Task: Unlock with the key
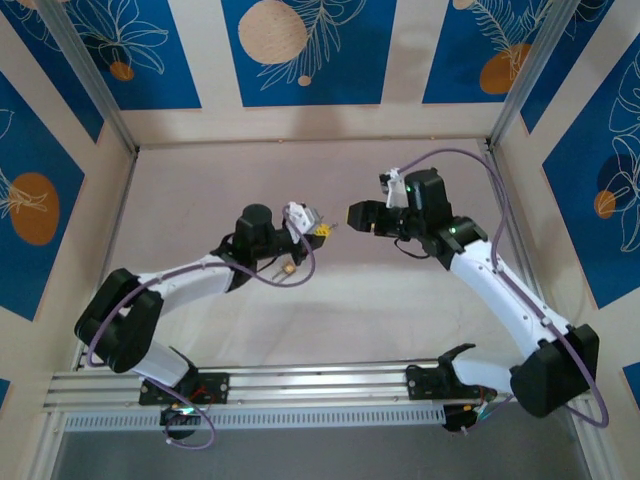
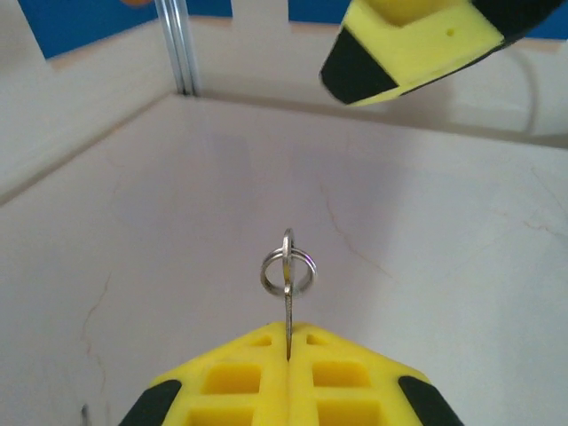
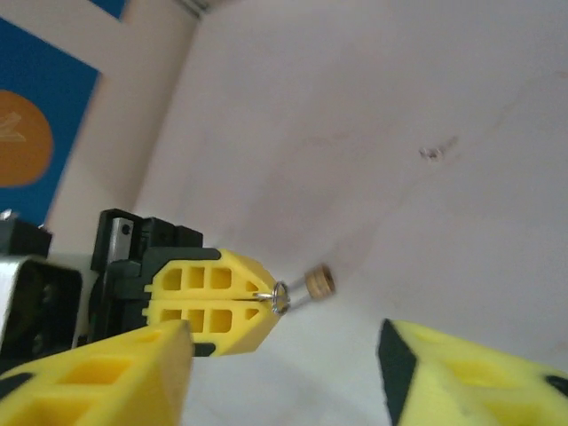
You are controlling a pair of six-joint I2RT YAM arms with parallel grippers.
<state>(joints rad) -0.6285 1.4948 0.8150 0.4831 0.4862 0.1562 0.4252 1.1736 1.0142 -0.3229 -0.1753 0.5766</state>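
My left gripper (image 1: 321,231) is shut on the key (image 2: 288,306), held above the table. In the left wrist view the key is a thin silvery strip seen edge-on, sticking out of the closed yellow fingertips (image 2: 257,355). A split ring (image 2: 287,268) hangs at its outer end. Its head is bare silvery metal. The right wrist view has the left gripper (image 3: 266,297) at the left, with the ring (image 3: 280,296) at its tip. The small brass padlock (image 3: 319,282) looks blurred just beyond it and lies on the table (image 1: 288,268). My right gripper (image 1: 352,215) faces the left one a short way off, open and holding nothing.
The pale tabletop (image 1: 330,320) is boxed in by walls, with metal posts in the back corners (image 1: 510,90). A tiny silvery bit (image 3: 432,153) lies on the table farther off. One yellow right finger (image 2: 408,44) hangs over the top of the left wrist view.
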